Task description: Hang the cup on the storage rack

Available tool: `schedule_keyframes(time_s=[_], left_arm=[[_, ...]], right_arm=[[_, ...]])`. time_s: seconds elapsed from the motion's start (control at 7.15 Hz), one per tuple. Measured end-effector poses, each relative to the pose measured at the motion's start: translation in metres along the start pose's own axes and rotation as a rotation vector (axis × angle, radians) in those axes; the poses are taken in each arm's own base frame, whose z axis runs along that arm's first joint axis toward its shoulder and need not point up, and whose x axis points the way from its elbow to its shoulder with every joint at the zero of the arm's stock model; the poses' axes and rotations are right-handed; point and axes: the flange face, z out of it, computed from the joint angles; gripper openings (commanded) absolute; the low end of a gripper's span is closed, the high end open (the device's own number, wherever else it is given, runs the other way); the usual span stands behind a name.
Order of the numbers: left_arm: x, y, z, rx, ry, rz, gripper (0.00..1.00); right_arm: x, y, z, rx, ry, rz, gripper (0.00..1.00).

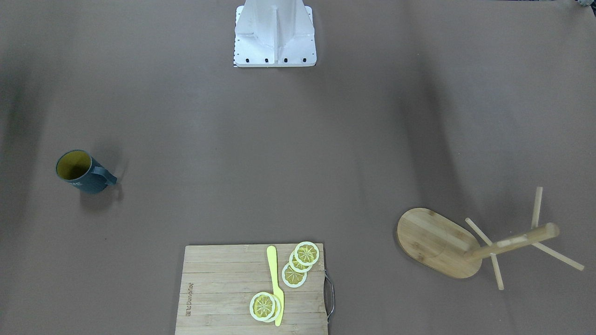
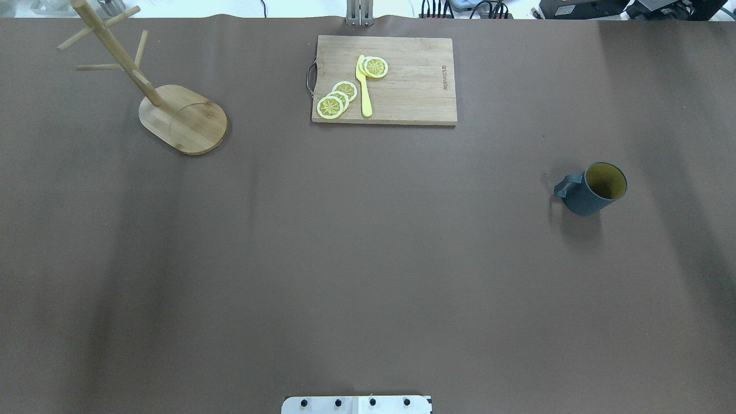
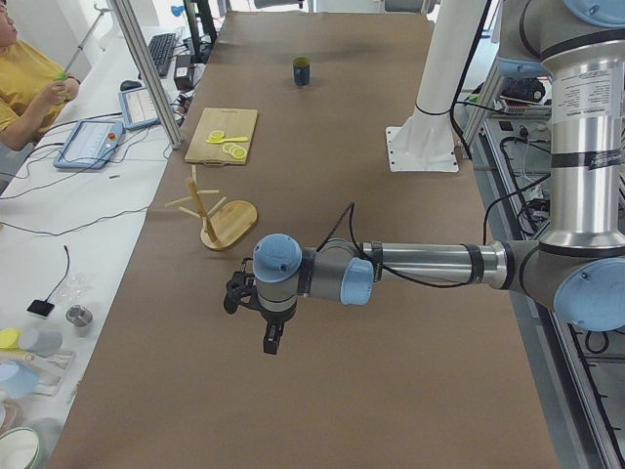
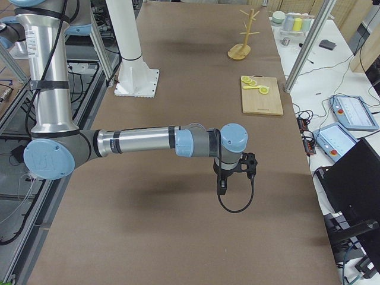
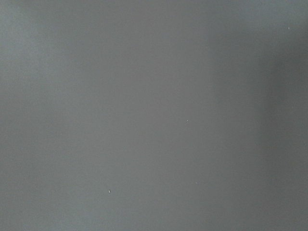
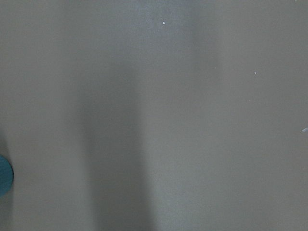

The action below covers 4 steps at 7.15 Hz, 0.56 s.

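Cup stood upright near the table's right edge in the facing view. Overhead, the rack sat by the far left corner. In the side views my left gripper and right gripper hung over bare table, both empty, and I could not tell whether they were open or closed. I judged it best to grasp the body and leave the handle free.

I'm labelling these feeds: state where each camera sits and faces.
Front: across the table, facing the robot's base; no arms.
Overhead: behind the robot, looking forward; only its base edge.
Left side: table's left end; left arm near.
Right side: table's right end; right arm near.
Left wrist: faces the table; no robot parts.
Right wrist: same.
Front and overhead share cup, rack, board.
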Motion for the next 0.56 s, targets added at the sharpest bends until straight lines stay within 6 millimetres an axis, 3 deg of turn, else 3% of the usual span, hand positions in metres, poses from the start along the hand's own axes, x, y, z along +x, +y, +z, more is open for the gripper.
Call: schedule_keyframes(time_s=[0.56], left_arm=[[0.0039,-0.0003,-0.0047,0.010,0.000,0.008,0.98]], right_arm=[[-0.0017,0.0040,-0.0010,0.004,-0.003,-0.005,1.00]])
